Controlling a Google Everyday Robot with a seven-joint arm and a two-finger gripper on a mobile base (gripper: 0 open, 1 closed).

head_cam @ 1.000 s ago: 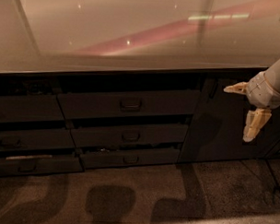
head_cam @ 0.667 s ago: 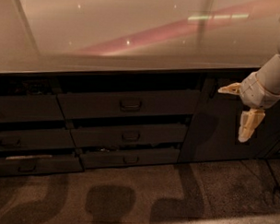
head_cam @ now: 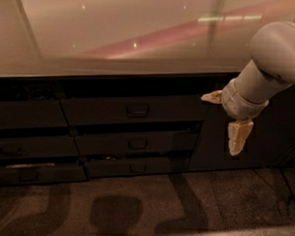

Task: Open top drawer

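Camera view: top drawer [head_cam: 99, 111], dark grey, just below the table [head_cam: 116, 36] edge, above two narrower drawers [head_cam: 107, 144], loop handle [head_cam: 137, 110] at mid-front. Gripper [head_cam: 224, 117] at right, level with the top drawer, just past its right end, in front of a dark door [head_cam: 209, 153]. Fingers [head_cam: 239, 137] spread wide, holding nothing.

Pale arm [head_cam: 276, 51] from upper right, jaws at mid-right, spread wide apart
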